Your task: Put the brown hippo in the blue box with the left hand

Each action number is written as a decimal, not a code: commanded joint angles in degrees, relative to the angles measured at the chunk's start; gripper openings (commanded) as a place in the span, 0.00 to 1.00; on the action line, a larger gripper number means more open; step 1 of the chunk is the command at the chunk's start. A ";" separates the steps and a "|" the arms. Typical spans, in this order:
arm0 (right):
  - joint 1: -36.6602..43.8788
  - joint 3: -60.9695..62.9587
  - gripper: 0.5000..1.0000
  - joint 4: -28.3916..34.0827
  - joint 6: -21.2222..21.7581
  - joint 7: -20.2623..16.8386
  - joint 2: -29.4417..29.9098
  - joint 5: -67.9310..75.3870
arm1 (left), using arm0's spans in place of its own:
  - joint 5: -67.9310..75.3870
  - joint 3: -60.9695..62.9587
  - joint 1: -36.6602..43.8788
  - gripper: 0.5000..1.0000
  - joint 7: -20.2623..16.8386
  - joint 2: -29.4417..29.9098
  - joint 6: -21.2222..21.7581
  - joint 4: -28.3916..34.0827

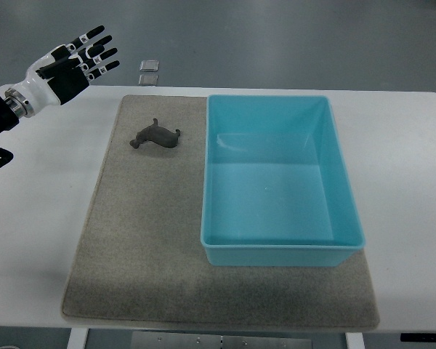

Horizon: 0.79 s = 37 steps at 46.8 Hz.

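- the left hand [78, 59], black-fingered with a white back, is seen at the upper left corner, held above the far left edge of the white table [36, 218], its arm entering from the left border.
- its fingers are spread wide and extended toward the right; nothing is held in them.
- the brown hippo [157, 136] is found well apart from the hand, lower and to the right, lying untouched on the grey mat [131, 254] near the mat's far left corner.
- the toy is positioned just left of the blue box [214, 189], with a narrow strip of mat visible between the two.
- the blue box, a light blue open tub, is set on the right part of the mat, its inside shown bare and its right wall reaching the mat's right edge.
- the mat is laid across the middle of the table, with white tabletop exposed on both sides.
- two small pale squares [150, 71] are glimpsed on the grey floor beyond the table's far edge, right of the hand; what they are cannot be told.
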 commanded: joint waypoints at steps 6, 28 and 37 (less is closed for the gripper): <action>-0.01 0.00 0.87 -0.01 0.00 0.00 0.00 0.00 | 0.19 0.09 0.00 1.00 0.00 0.00 0.00 -0.21; -0.01 0.00 0.87 -0.01 0.00 0.00 0.00 0.00 | 0.54 1.05 -0.70 1.00 -0.97 0.18 1.32 -0.65; -0.01 0.00 0.87 -0.01 0.00 0.00 0.00 0.00 | 9.66 1.05 -1.22 1.00 -2.55 0.27 1.32 -0.57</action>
